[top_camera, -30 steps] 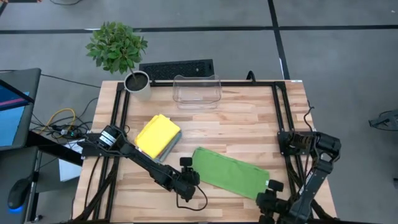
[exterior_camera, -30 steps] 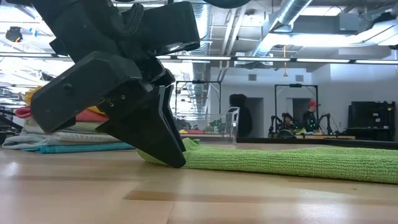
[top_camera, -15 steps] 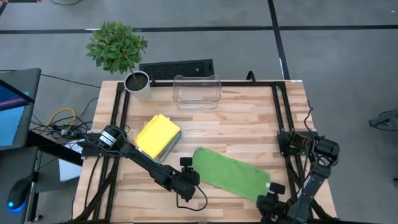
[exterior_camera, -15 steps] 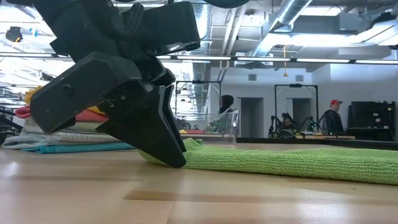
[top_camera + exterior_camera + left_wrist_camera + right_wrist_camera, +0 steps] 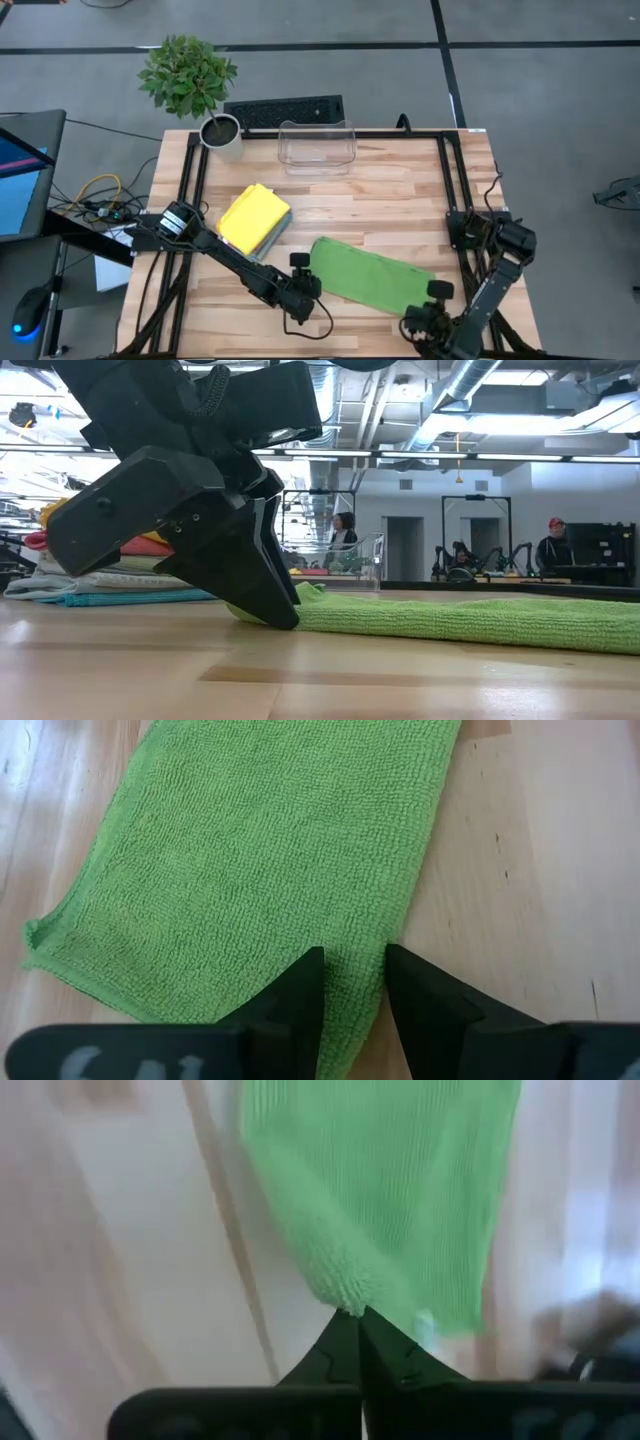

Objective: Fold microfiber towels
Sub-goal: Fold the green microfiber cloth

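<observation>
Both claws sit on your green towel, which lies folded near the table's front edge, centre-right. Left gripper pinches its left end; right gripper is clamped on the right corner. Yellow-topped towel stack sits far-left of it.

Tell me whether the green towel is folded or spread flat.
Folded: the green towel lies as a narrow strip, with doubled thickness along its edge in the low view.

I can read no words, labels or brand names anywhere. Pale marks on my left tool are cut off and illegible.
</observation>
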